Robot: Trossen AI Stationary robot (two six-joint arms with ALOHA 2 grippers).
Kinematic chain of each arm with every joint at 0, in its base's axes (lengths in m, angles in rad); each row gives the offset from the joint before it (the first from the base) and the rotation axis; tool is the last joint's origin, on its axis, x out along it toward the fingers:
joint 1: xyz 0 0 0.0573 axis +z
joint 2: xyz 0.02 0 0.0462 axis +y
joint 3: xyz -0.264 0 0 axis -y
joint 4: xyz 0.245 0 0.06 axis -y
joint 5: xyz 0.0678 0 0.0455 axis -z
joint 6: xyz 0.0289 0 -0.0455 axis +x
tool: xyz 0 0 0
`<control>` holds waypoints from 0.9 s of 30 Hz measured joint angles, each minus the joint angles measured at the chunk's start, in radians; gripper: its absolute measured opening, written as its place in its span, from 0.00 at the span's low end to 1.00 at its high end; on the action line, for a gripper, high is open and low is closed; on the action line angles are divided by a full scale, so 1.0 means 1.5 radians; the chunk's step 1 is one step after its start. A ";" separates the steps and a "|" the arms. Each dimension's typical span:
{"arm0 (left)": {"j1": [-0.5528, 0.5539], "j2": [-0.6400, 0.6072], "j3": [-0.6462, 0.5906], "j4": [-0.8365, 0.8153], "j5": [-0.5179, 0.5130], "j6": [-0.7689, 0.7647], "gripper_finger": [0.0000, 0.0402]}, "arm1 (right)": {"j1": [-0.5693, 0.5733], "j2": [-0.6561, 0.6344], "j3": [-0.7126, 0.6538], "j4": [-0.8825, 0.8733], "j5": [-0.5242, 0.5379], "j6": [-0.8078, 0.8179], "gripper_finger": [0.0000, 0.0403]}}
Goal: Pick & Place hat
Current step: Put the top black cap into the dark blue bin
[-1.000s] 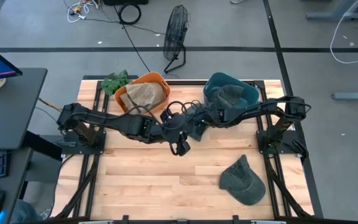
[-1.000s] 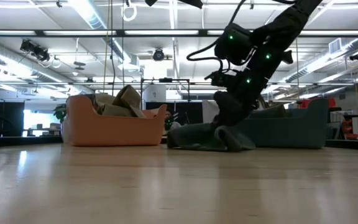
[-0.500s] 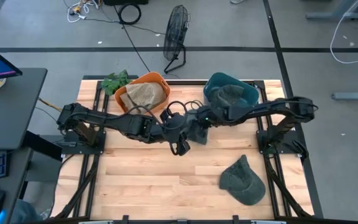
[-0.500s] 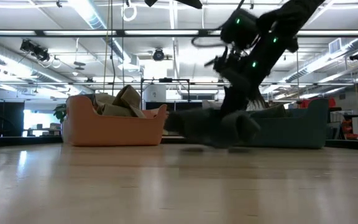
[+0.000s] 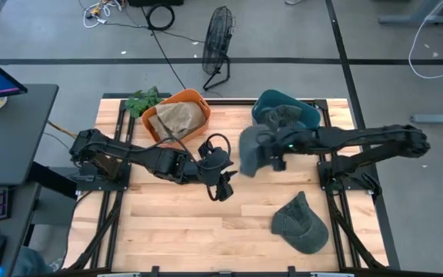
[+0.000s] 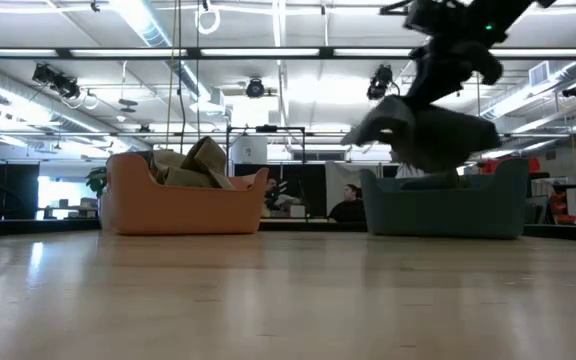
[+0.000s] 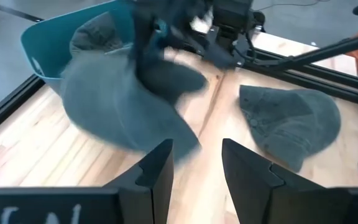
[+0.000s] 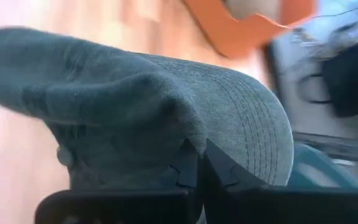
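A grey-green hat (image 5: pixel 250 151) hangs in the air beside the teal bin (image 5: pixel 308 115), with my right gripper (image 5: pixel 274 154) shut on it. The low view shows this hat (image 6: pixel 426 133) well above the tabletop. A second grey-green hat (image 5: pixel 300 224) lies flat on the table near the right front. Another hat (image 5: pixel 284 117) rests inside the teal bin. My left gripper (image 5: pixel 223 187) stands open over the table's middle with nothing between its fingers (image 7: pixel 159 167). My right gripper pinches a fold of the hat's cloth (image 8: pixel 180 138) between its two fingers, close to the stitched brim (image 8: pixel 261 144). The hat is lifted clear of the table and droops below and around the fingertips.
An orange bin (image 5: pixel 177 115) with tan cloth in it stands at the far middle-left, a green plant (image 5: pixel 142 101) beside it. Bare wood lies along the near left of the table (image 5: pixel 175 231). People sit in the room behind.
My right gripper has risen from the table's middle and gone toward the right edge, carrying the hat. The hat lay crumpled on the table a second ago and now hangs clear beside the teal bin.
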 joint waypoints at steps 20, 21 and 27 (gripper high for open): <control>-0.001 0.000 0.000 0.004 0.000 0.029 0.35 | -0.181 -0.185 0.000 -0.176 0.170 -0.417 0.00; 0.001 0.000 0.000 0.005 0.000 0.029 0.35 | -0.196 -0.183 0.000 -0.176 0.170 -0.436 0.00; 0.013 0.000 0.000 0.008 0.000 0.029 0.35 | -0.289 -0.172 0.000 -0.172 0.120 -0.565 0.00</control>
